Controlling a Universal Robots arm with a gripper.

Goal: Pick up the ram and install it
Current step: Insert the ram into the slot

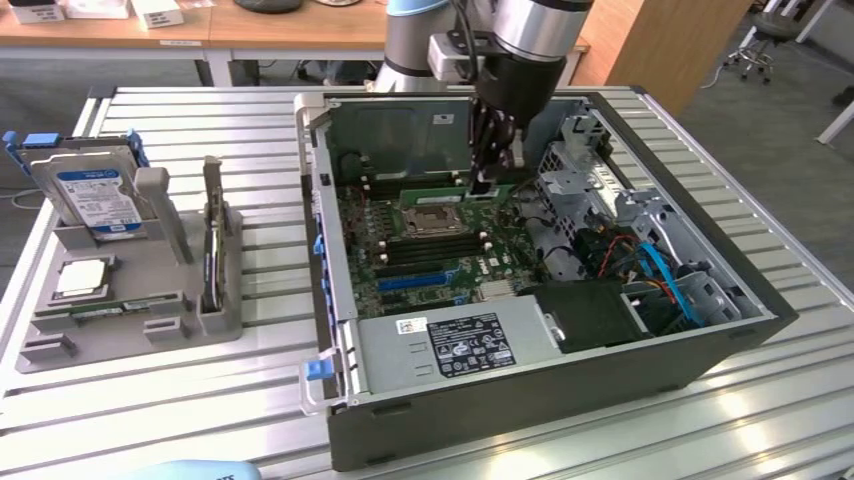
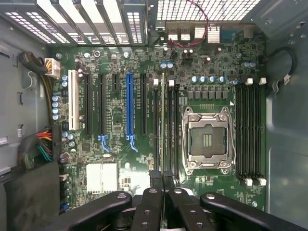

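The ram point(image 1: 438, 188) is a thin green stick standing on edge over the memory slots beside the empty processor socket point(image 1: 430, 219), inside the open computer case point(image 1: 747, 300). In the wrist view the ram point(image 2: 162, 120) appears edge-on, lined up with a black slot next to the socket point(image 2: 208, 140). My gripper point(image 1: 483, 183) reaches down into the case, and its black fingers point(image 2: 153, 195) are shut on the near end of the stick. The gripper point(image 2: 162, 179) hides that end. I cannot tell whether the ram is seated in the slot or just above it.
A grey holder point(image 1: 174, 270) on the exterior view's left carries a hard drive point(image 1: 91, 195), a square silver chip point(image 1: 83, 277) and another green stick point(image 1: 114, 308). Inside the case are the power supply point(image 1: 454, 345), a metal drive cage point(image 1: 587, 170) and blue cables point(image 1: 667, 285).
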